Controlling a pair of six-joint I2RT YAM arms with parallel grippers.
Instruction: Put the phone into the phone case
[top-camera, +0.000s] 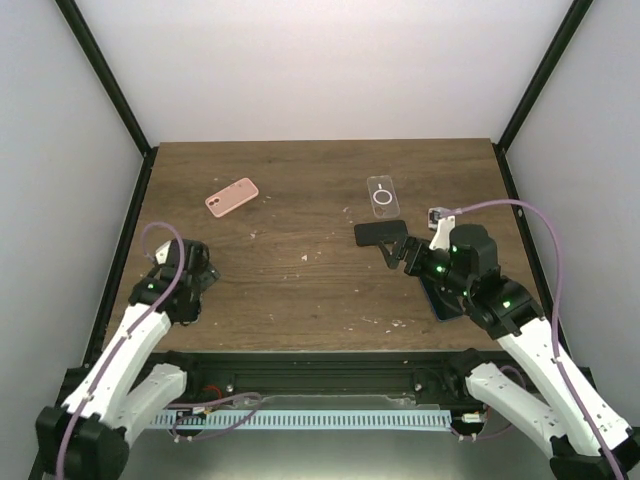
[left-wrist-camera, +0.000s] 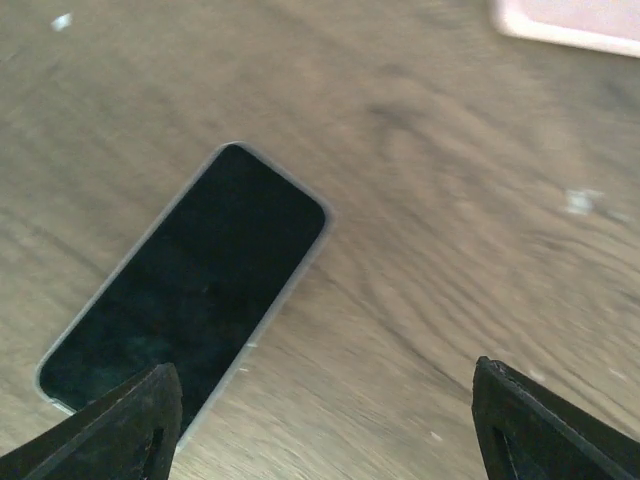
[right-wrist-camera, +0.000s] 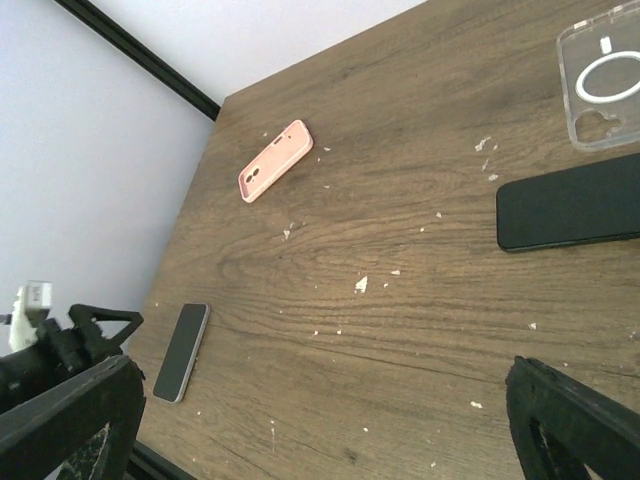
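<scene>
- Brown scuffed wooden table (top-camera: 300, 300) inside white walls carries everything. Your slim black phone with the silver rim (left-wrist-camera: 190, 280) lies flat on it, near the left edge, under the left gripper (left-wrist-camera: 320, 410).
- That left claw is released: its fingers are spread with only bare wood between them, and the phone sits off toward one finger.
- Shift sideways until the phone's long edges lie between the pads, then go low before closing, since a flat phone offers little to catch.
- Your right gripper (right-wrist-camera: 320, 410) is also released and empty, near the plain black phone (right-wrist-camera: 570, 215) and the clear case with the white ring (right-wrist-camera: 600, 85).
- The pink rounded phone case (top-camera: 232, 197) lies ahead of the left arm, so by nearness the silver-rimmed phone is the likelier target.
- The top view hides the silver-rimmed phone behind the left arm, and only the wrist views show it.
- Only the top view shows a dark flat object (top-camera: 438, 298) under the right arm, possibly another phone.
</scene>
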